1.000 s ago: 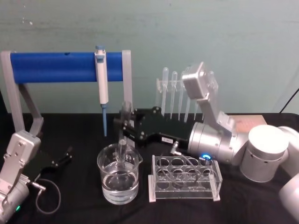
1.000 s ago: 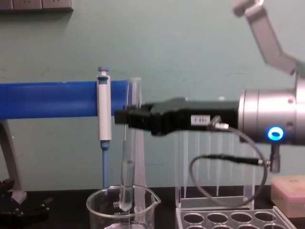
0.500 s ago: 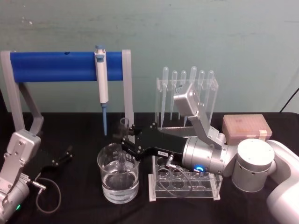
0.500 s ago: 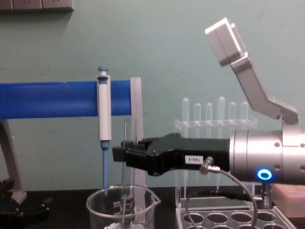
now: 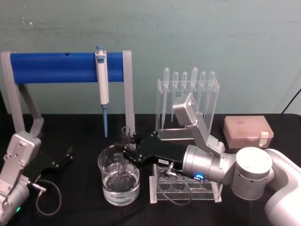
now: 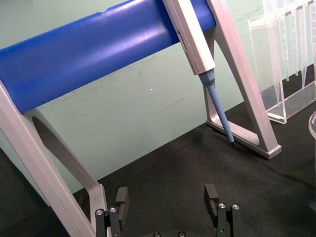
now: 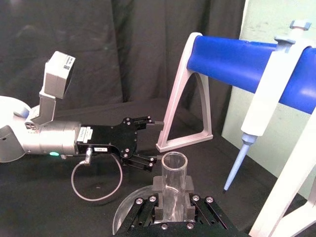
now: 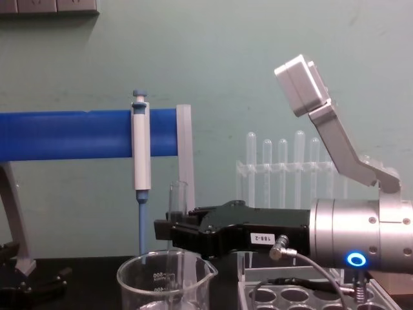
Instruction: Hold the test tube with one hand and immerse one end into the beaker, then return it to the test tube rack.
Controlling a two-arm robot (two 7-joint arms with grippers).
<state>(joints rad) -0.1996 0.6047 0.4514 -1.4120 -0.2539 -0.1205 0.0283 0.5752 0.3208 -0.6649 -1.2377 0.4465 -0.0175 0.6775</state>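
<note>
Upright test tube (image 5: 124,137) dipped in beaker (image 5: 104,186), held by right gripper (image 5: 127,154).
The clear tube is clamped just below its open rim by the black jaws, lower end sunk to the clear liquid. The wide glass beaker is stood upright, about a third filled, spout turned rightward.

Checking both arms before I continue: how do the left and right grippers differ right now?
The right gripper is shut on the test tube, which stands upright in the beaker; the left gripper is open and empty. The right is at the beaker; the left lies well to its left. Both are black.
</note>
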